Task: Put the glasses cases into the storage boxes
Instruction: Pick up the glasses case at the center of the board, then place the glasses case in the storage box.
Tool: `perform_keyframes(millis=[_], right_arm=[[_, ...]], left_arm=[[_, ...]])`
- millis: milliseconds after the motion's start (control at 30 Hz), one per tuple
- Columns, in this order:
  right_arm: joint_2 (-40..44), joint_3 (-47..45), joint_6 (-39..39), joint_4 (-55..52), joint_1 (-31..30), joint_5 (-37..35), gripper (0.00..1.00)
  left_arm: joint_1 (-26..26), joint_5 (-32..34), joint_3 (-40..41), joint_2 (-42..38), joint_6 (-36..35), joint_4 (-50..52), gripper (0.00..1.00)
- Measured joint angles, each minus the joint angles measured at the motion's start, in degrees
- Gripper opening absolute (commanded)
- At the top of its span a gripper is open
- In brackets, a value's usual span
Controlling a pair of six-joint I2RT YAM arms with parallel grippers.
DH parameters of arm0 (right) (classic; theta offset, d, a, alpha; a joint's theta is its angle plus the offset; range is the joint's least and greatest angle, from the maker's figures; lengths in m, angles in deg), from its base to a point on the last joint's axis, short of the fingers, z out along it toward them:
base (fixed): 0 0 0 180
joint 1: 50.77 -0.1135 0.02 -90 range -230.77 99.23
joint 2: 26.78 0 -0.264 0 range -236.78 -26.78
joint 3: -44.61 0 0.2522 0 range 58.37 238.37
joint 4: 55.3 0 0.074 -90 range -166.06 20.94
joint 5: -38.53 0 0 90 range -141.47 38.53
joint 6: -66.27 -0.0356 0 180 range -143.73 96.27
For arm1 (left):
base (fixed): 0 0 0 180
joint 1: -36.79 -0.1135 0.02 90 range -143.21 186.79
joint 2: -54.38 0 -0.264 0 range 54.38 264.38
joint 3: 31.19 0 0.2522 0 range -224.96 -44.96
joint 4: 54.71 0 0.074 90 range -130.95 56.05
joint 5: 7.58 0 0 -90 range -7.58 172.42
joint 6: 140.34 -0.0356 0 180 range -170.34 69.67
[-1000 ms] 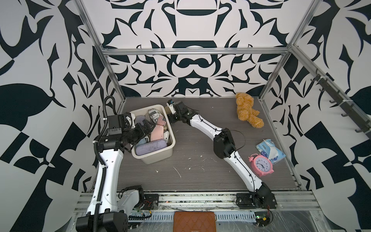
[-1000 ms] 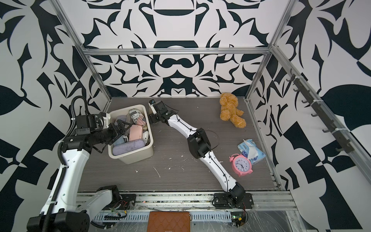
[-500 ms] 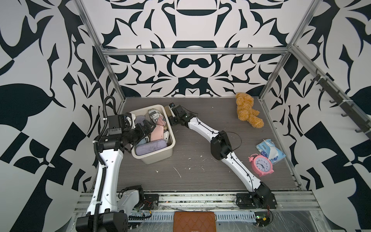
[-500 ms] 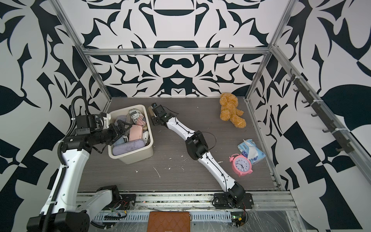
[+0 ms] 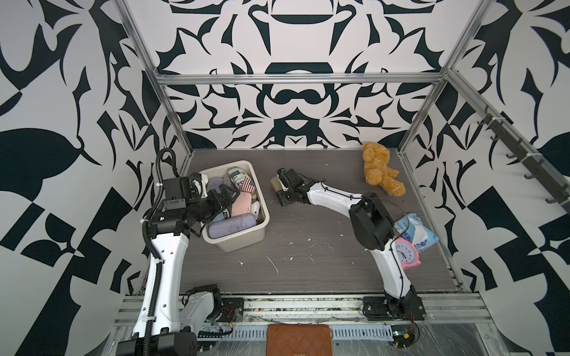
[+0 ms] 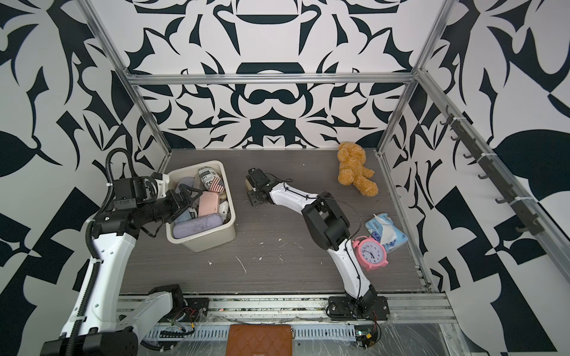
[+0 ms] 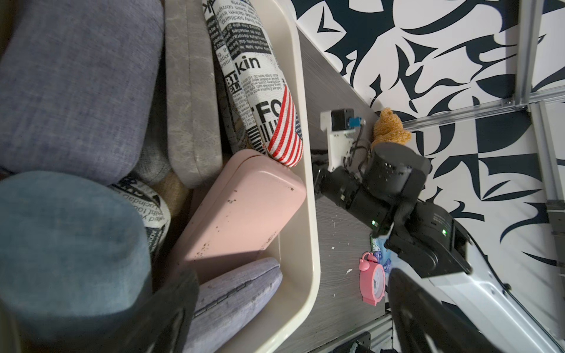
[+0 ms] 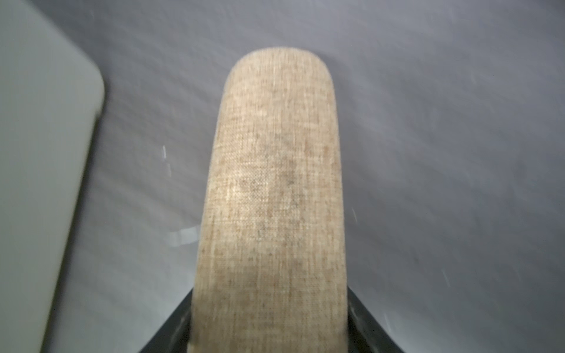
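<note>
Gripped at one end by the right end effector (image 5: 281, 191), the case (image 8: 275, 183) could pivot and clip the tub (image 5: 261, 192); the left end effector (image 5: 226, 197) hung open.

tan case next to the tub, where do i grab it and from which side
Take the tan case across its narrow width, jaws on its two long sides near one end; the rounded ends would likely slip. Come from the side away from the tub, whose wall stands close. The right gripper holds it just so.
</note>
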Motion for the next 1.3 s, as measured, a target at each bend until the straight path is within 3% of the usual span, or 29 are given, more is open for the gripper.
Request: perform_keyframes(millis=[133,267,533,733,867,967,1233,1300], right_arm=[[9.3,-16.0,-1.7,0.8,-1.7,-0.7,0.52],[14.4,-23.8,-2.7,0.4,-4.4,-3.4,0.52],[26.4,-24.2,-3.1,0.0,-5.8,-7.3,0.51],[29.0,-20.3,-3.1,-1.0,-6.7,-8.6,0.51],[26.9,-10.1,-3.0,-4.6,-11.1,-8.5,0.51],[20.8,3.5,-2.7,-6.1,-15.0,-7.3,0.5],[-7.1,44.9,-2.0,-14.0,-20.2,-2.0,0.52],[-14.7,54.7,-2.1,-17.0,-20.3,-0.5,0.58]], left_arm=[[0.0,-0.8,-0.8,-1.2,0.4,-1.2,0.99],[0.0,-1.1,-1.5,-1.7,0.9,-2.6,0.99],[0.0,-2.0,-1.5,-1.6,1.5,-3.3,0.99],[0.0,0.7,-2.6,-2.2,1.5,-2.8,0.99],[0.0,6.4,-4.0,-3.0,1.5,-1.9,0.99],[0.0,10.9,-5.6,-3.2,1.7,-1.6,0.99],[-4.5,20.3,-11.2,-3.6,2.1,-0.5,0.99],[-6.1,21.0,-11.1,-3.9,2.2,-0.3,0.99]])
